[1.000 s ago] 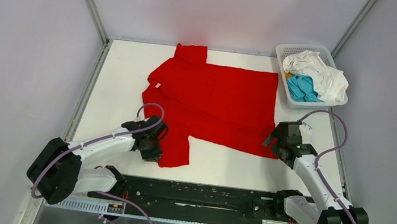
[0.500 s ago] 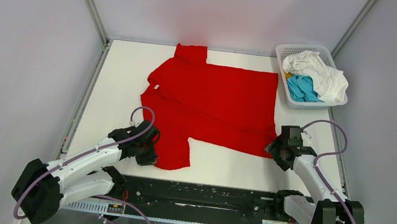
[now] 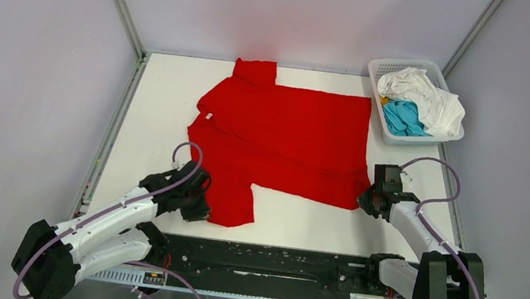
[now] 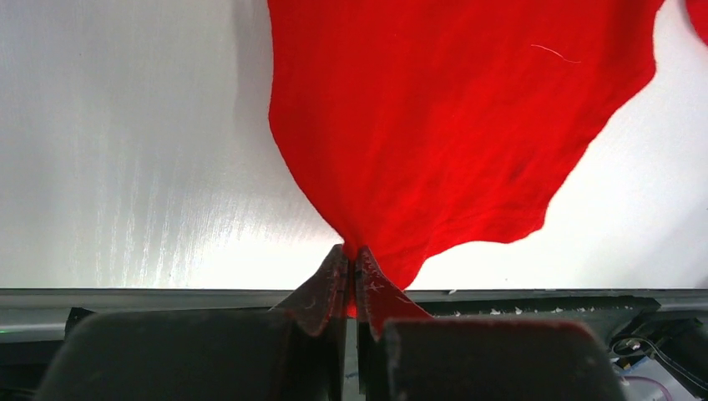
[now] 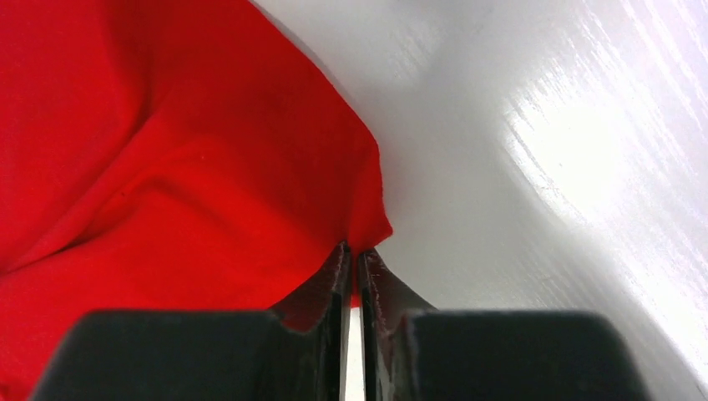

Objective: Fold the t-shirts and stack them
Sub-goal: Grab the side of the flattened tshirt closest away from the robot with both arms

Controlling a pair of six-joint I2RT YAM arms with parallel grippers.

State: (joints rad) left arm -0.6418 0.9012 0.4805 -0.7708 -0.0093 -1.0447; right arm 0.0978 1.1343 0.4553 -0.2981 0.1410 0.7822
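White tabletop (image 3: 153,105) below, left gripper (image 4: 352,261) pinches a sleeve of the red t-shirt (image 3: 287,129), right gripper (image 5: 352,251) pinches its hem corner, cloth spreading forward beyond both.

top: overhead, far, whole table (image 3: 153,105) | wrists: close, low (all share red t-shirt (image 4: 434,125))

The big t-shirt (image 3: 287,133) lies across the middle of the table (image 3: 160,106), collar toward the left edge, one sleeve reaching the far edge. My left gripper (image 4: 352,276) sits at its near sleeve, my right gripper (image 5: 352,267) at its near-right corner. The basket (image 3: 406,62) in the far-right corner holds the other t-shirts (image 3: 424,100).
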